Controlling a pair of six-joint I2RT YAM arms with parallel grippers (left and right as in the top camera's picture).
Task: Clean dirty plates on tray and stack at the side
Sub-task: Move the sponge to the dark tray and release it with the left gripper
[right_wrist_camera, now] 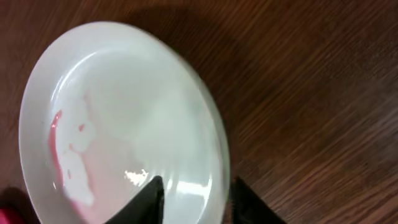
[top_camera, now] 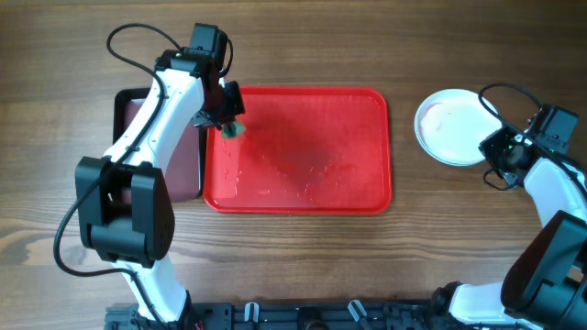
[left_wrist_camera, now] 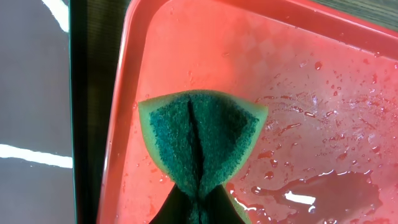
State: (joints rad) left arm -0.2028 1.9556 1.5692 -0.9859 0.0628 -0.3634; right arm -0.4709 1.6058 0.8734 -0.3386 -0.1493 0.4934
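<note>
The red tray lies mid-table, wet, with no plates on it. Over its far left corner my left gripper is shut on a green sponge. In the left wrist view the sponge is folded between the fingers and hangs just above the tray. A white plate with a faint red smear rests on the wood, right of the tray. My right gripper is at its near right edge. In the right wrist view its fingers stand apart astride the plate rim, one over the plate, one outside.
A smaller maroon tray with a black rim lies against the red tray's left side, partly under my left arm. Water drops and a reddish puddle sit on the red tray's floor. Bare wooden table surrounds the plate.
</note>
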